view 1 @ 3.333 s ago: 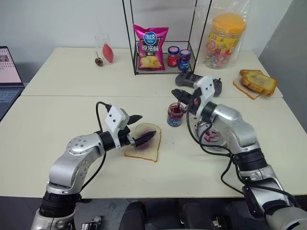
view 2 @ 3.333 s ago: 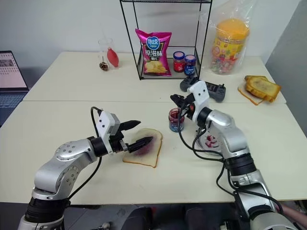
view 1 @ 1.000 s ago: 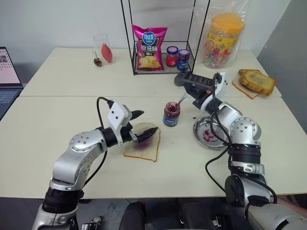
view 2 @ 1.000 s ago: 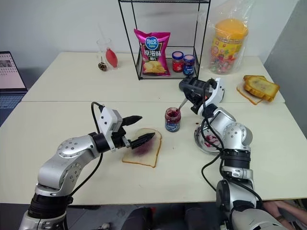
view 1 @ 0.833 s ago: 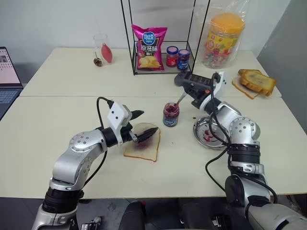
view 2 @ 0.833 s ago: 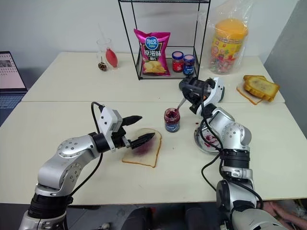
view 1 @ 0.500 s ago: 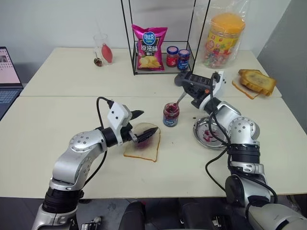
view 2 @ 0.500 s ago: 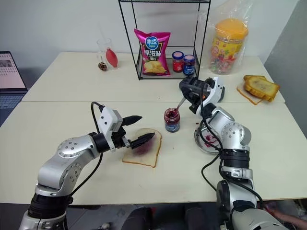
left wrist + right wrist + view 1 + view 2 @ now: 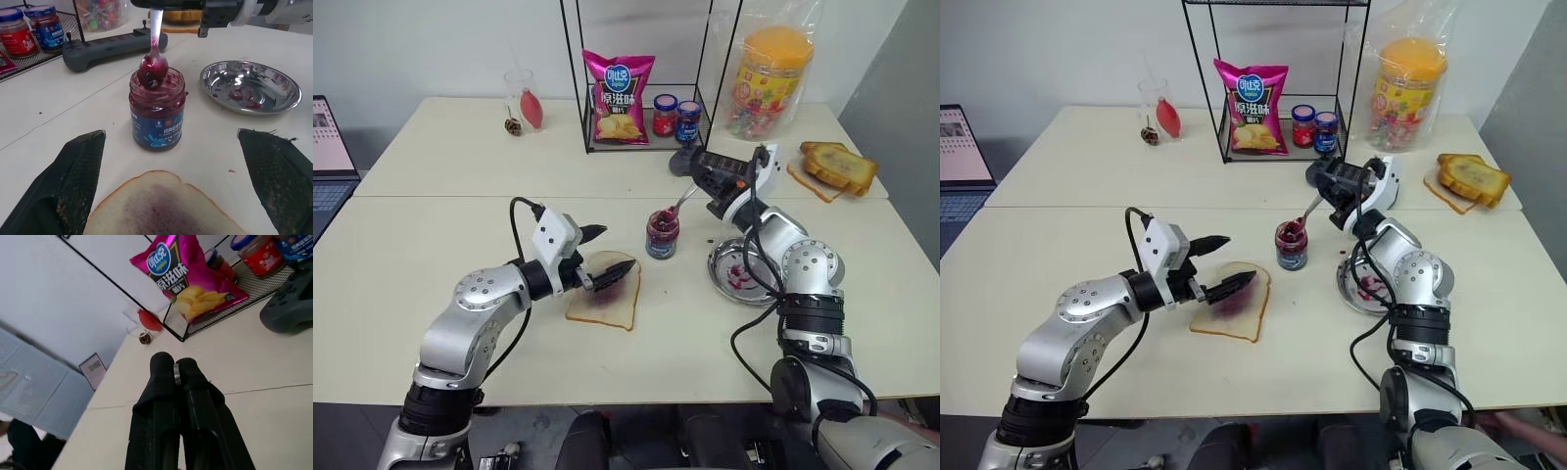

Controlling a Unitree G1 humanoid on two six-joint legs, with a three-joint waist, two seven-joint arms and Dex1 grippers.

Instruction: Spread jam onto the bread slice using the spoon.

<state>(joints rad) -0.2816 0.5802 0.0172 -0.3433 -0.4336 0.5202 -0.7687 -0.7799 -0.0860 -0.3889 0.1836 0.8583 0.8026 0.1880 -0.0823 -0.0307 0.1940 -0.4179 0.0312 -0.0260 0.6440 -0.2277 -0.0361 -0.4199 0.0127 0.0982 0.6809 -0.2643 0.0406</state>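
1. Right now the right gripper [image 9: 697,174] is clamped tight on the spoon [image 9: 154,48] handle, its bowl loaded with jam [image 9: 150,77] and poised just over the open jar [image 9: 661,235].
2. Left gripper [image 9: 603,257] has its jaws wide apart, empty, hovering over the bread slice [image 9: 606,303], one finger above the right crust.
3. From the jar, the bread lies at about seven o'clock and the metal dish [image 9: 740,272] at about four o'clock, both near.
4. Risk as I see it: the heaped blob could drip on the table [image 9: 431,245] during the carry if the spoon tilts.
5. The left fingers crowd the slice, so the spoon may bump them.
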